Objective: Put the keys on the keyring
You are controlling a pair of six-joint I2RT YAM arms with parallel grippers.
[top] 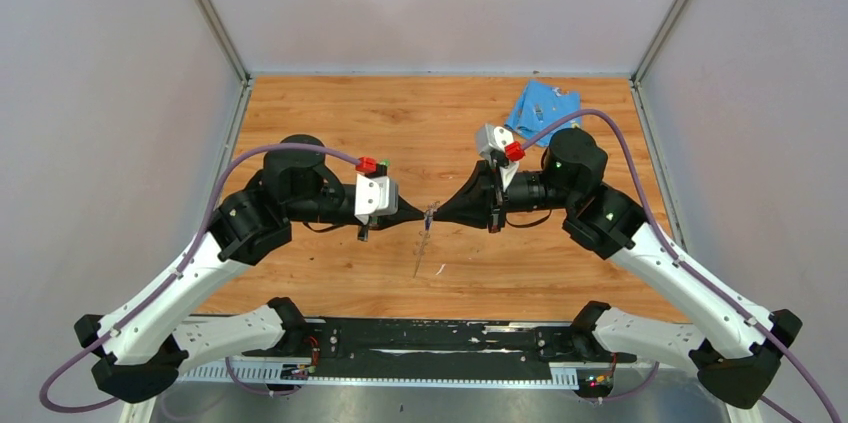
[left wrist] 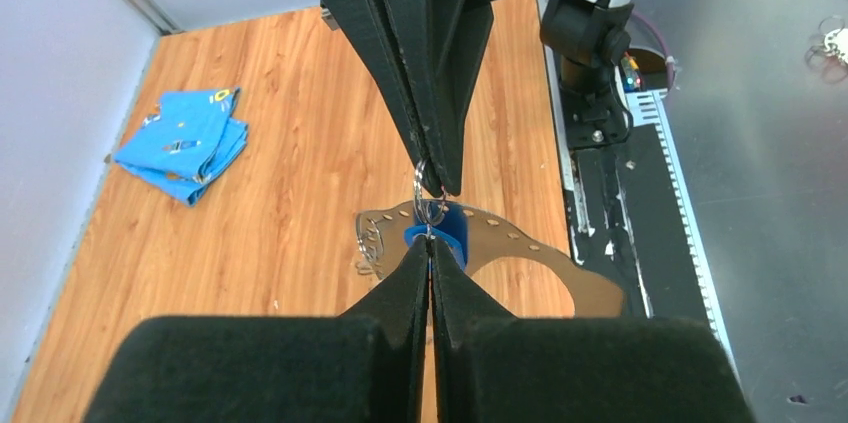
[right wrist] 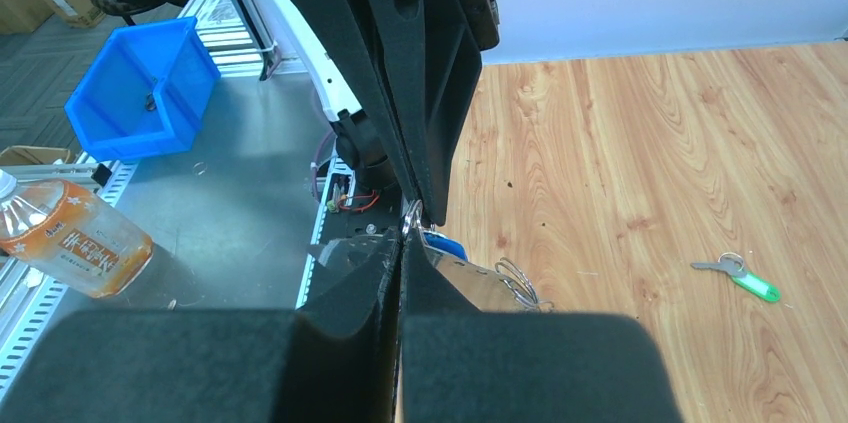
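My left gripper and right gripper meet tip to tip above the middle of the table, both shut. In the left wrist view my left gripper pinches the lower part of a small wire ring, and the right fingers pinch its top. The blue key hangs at that ring, and so does the keyring, a grey band with holes. The right gripper, blue key and keyring also show in the right wrist view. The green key lies alone on the wood.
A light-blue cloth lies at the back right, and also shows in the left wrist view. Spare wire rings hang by the band. Off the table stand a blue bin and a bottle. The black rail runs along the near edge.
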